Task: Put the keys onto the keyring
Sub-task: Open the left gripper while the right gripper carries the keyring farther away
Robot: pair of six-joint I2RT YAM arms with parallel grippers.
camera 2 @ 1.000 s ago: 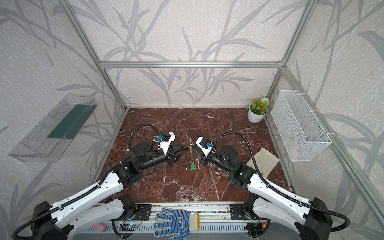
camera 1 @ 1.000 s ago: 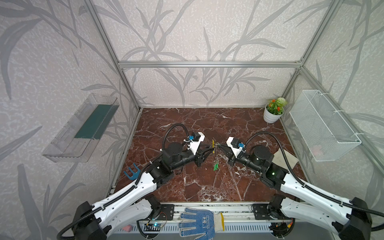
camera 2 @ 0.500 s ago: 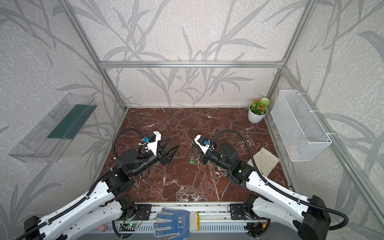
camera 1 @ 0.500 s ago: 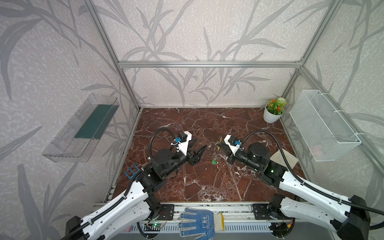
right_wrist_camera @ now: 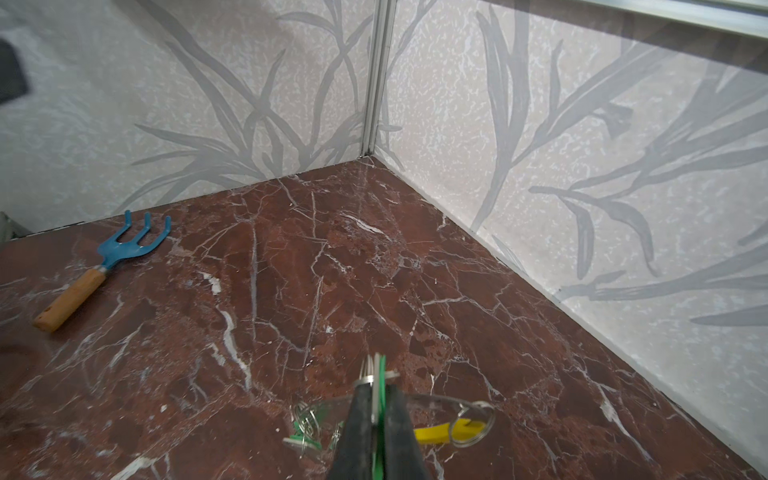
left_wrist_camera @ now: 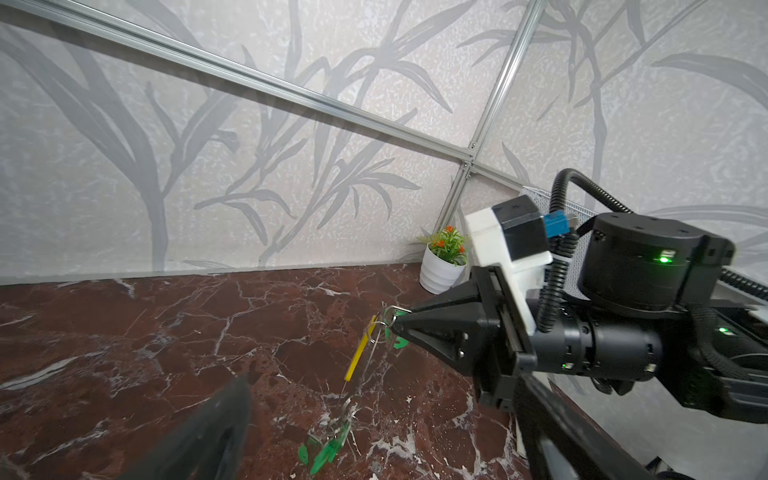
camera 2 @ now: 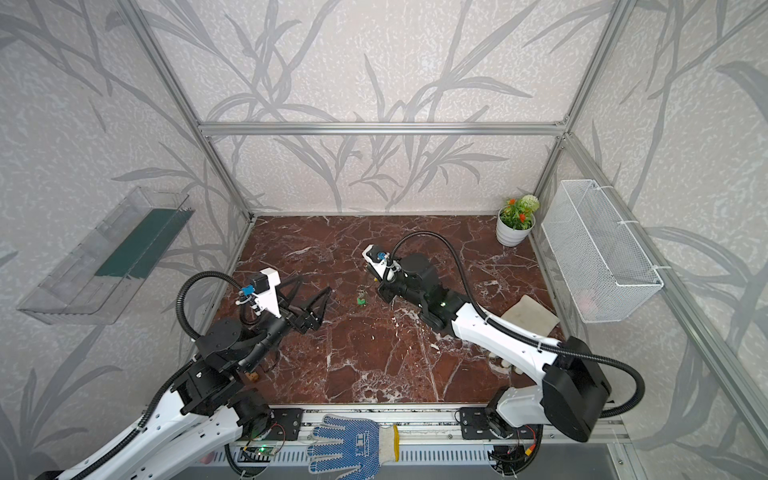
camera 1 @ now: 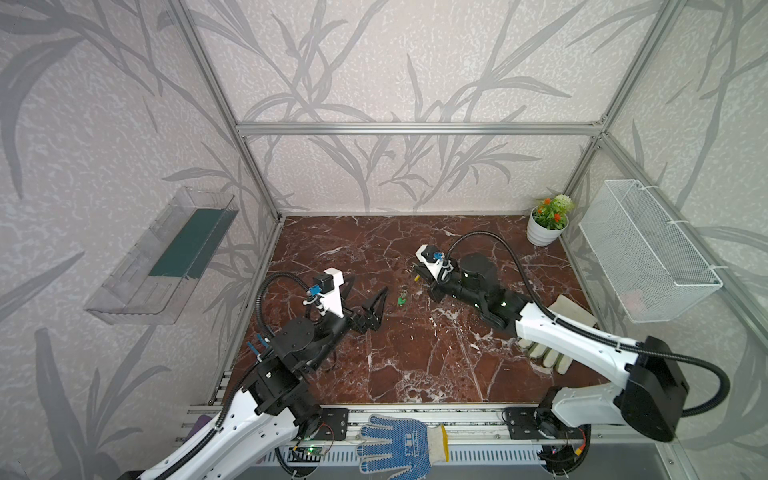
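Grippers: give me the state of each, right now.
Left gripper: open, holding nothing.
Right gripper: shut on the keyring, with green keys at its lower end.

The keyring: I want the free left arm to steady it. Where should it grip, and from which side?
Probably the yellow sleeve on the keyring, coming in from the side of the open left gripper. The ring hangs from the shut right gripper. The sleeve is its thickest bare stretch, clear of that grip above and the keys bunched below.

Both top views look steeply down over the marble floor [camera 1: 415, 365] — wrist views low, close.
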